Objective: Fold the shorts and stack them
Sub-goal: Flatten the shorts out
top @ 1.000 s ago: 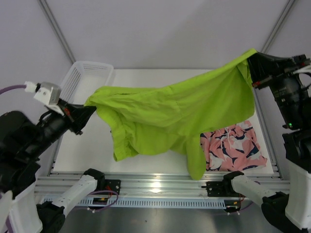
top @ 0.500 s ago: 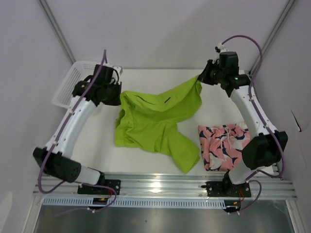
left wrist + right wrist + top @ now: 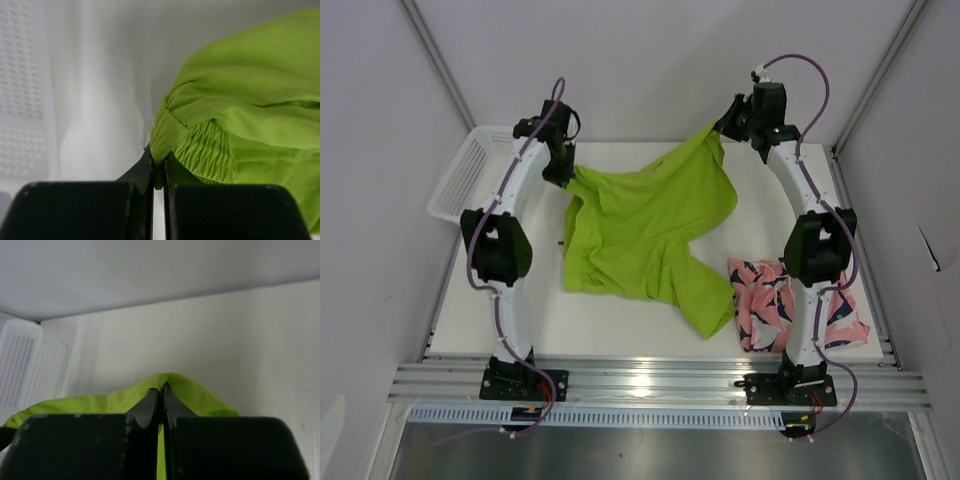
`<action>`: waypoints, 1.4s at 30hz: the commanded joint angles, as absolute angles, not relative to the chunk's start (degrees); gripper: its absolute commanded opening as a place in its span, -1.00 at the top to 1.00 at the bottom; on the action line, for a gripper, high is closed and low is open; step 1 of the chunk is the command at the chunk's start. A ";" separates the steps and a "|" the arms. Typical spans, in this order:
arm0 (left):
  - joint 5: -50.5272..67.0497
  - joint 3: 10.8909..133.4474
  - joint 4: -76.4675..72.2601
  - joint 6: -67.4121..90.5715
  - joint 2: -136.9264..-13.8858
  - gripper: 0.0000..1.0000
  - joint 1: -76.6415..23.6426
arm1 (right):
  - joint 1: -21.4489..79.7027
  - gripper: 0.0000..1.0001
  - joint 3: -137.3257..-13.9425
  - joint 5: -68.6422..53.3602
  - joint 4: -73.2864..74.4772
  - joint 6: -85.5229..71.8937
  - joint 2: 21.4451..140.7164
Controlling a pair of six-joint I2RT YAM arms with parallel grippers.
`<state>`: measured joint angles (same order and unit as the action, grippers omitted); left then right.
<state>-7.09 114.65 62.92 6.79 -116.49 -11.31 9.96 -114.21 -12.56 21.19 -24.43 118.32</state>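
Left gripper (image 3: 564, 172) pinches tight on the gathered waistband corner of the lime green shorts (image 3: 640, 225), near the white basket (image 3: 460, 180). Right gripper (image 3: 724, 126) clamps the opposite corner at the table's (image 3: 520, 300) far edge. Both arms reach farther back than half a second ago, and the cloth trails mid-table. Pink printed shorts (image 3: 765, 300) lie unmoved at the near right corner.

basket (image 3: 460, 180): far-left corner of the table (image 3: 620, 325), left of the left gripper (image 3: 566, 177).
held shorts (image 3: 640, 225): mid-table, far corners in left gripper and right gripper (image 3: 723, 127), rest trailing nearward.
flat shorts (image 3: 765, 300): near-right, just right of held shorts.
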 commanded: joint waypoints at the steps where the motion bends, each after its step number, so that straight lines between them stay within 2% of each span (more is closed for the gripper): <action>1: -9.67 129.34 67.23 4.66 -123.02 1.00 -7.48 | 8.35 1.00 -127.15 -11.52 16.61 -26.71 125.84; 2: -9.84 137.81 68.63 4.66 -127.48 1.00 -6.95 | 8.18 1.00 -129.53 -9.60 15.74 -28.02 128.03; 3: -10.80 140.16 68.73 5.01 -129.36 0.92 -5.90 | 8.00 1.00 -131.38 -8.62 13.21 -28.91 131.71; 4: -11.07 142.01 68.30 5.62 -130.77 0.52 -5.37 | 7.56 0.99 -133.66 -7.48 11.79 -30.22 133.40; 5: -10.55 143.16 67.51 6.41 -131.65 0.01 -4.75 | 7.12 0.30 -134.38 -6.17 9.95 -33.45 134.98; 6: -8.55 142.74 64.63 8.42 -131.14 -0.72 -3.79 | 6.77 -0.21 -135.34 -5.28 8.89 -35.23 137.70; 7: -7.66 141.86 62.95 9.57 -130.18 -0.96 -3.43 | 6.16 -0.62 -138.31 -4.14 9.49 -36.72 138.86; 8: -6.52 138.98 61.19 10.28 -127.12 -0.98 -3.25 | 6.07 -0.99 -140.08 -3.09 10.54 -37.26 139.82; 11: -1.77 129.57 53.19 12.39 -119.04 -0.98 -3.34 | 5.80 -0.99 -140.03 -3.25 13.27 -35.78 139.40; 17: 3.34 120.50 48.42 13.98 -109.17 -0.98 -5.18 | 5.97 -0.97 -115.81 -5.97 7.30 -34.37 124.29; 20: 0.63 116.73 50.45 14.50 -105.57 -0.98 -8.16 | 6.50 -0.88 -110.58 -11.59 9.31 -31.65 119.19; 22: 0.26 107.89 48.71 16.87 -101.11 -0.98 -9.49 | 7.99 -0.80 -105.58 -12.39 12.12 -29.20 115.16; 25: 1.66 94.26 42.13 20.64 -92.16 -0.98 -11.33 | 10.63 -0.79 -97.06 -11.17 15.20 -26.73 110.49; 26: 2.71 82.99 36.62 23.09 -89.41 -0.98 -11.86 | 11.24 -0.79 -94.42 -10.90 15.38 -26.63 107.00; 28: 3.86 76.06 31.14 25.48 -84.23 -0.98 -12.04 | 13.09 -0.79 -86.16 -9.85 15.47 -26.63 103.29; 29: 4.56 66.63 26.85 27.58 -79.33 -0.98 -12.04 | 13.53 -0.78 -83.35 -8.89 15.21 -27.85 99.36; 31: 4.13 59.11 24.62 29.79 -74.73 -0.98 -12.22 | 14.58 -0.70 -73.98 -9.23 13.72 -28.74 95.12; 36: 1.59 44.08 21.27 32.78 -59.89 -0.98 -13.80 | 19.76 -0.56 -59.00 -4.50 13.27 -30.67 80.46; 42: -1.92 36.75 21.01 32.26 -52.47 -0.98 -13.71 | 27.33 -0.52 -48.79 -1.58 15.64 -31.03 71.64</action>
<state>1.15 39.20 25.21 31.07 -53.60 -13.45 24.93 -51.40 -4.60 16.01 -30.52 75.55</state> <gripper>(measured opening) 0.991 0.762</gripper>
